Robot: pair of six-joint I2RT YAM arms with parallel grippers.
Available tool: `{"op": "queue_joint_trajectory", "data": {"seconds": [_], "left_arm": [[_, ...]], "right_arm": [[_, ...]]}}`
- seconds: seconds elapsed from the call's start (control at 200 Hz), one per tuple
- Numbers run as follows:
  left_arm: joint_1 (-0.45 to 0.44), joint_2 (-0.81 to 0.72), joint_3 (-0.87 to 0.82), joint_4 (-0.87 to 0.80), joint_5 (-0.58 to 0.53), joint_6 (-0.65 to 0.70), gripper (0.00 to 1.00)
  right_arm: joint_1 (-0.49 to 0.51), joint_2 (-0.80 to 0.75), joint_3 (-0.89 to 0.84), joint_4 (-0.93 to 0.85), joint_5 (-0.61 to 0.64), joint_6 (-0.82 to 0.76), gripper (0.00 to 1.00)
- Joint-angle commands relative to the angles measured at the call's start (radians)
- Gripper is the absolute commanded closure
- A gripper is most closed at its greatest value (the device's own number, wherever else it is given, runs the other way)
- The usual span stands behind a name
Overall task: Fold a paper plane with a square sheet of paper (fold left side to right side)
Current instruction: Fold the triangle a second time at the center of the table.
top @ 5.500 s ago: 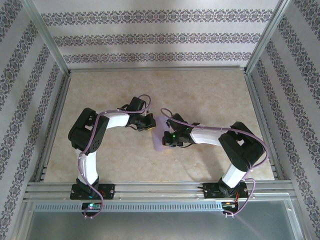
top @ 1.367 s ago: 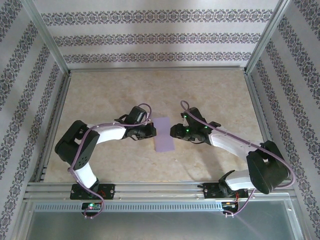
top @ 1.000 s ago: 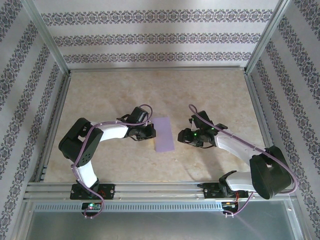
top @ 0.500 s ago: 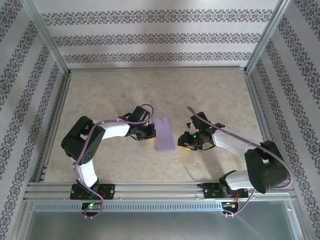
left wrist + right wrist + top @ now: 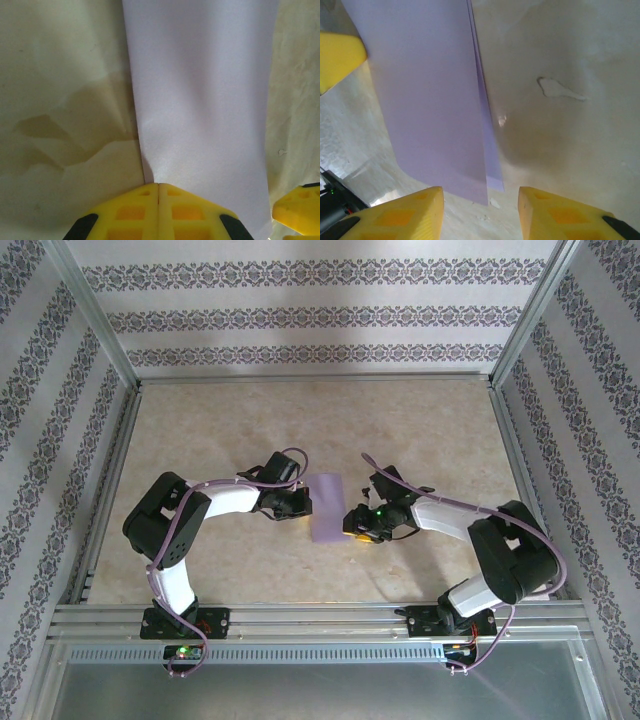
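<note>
The square sheet of paper (image 5: 328,508) lies on the table as a tall lavender rectangle, folded in half. In the right wrist view the paper (image 5: 430,90) shows two layers, the lower one sticking out as a thin strip along the right edge. My left gripper (image 5: 303,510) is shut, and its joined yellow tips (image 5: 158,187) rest at the left edge of the paper (image 5: 200,100). My right gripper (image 5: 352,530) stands open at the paper's near right corner. That corner lies just ahead of the gap in the right gripper (image 5: 480,212), with nothing held between the fingers.
The beige marbled tabletop (image 5: 200,420) is ringed by an aluminium frame (image 5: 300,618) and patterned walls. A small pale mark (image 5: 555,89) sits on the table right of the paper. One yellow finger (image 5: 300,210) of the right gripper shows in the left wrist view.
My right gripper has risen a little and moved to the paper's near right corner, opening partway. The left gripper has moved nearer along the paper's left edge, and the paper has stayed put.
</note>
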Motion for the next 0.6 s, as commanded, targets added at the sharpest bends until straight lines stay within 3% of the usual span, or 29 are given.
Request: {"op": "queue_joint_trajectory", "data": {"seconds": [0.0,0.595], "left_arm": [[-0.007,0.030,0.008,-0.064,-0.025,0.023,1.00],[-0.007,0.035,0.002,-0.052,-0.020,0.020,1.00]], "right_arm": [[0.010,0.024,0.010,0.069,-0.030,0.032,0.56],[-0.021,0.080,-0.021,0.309,-0.082,0.078,0.60]]}}
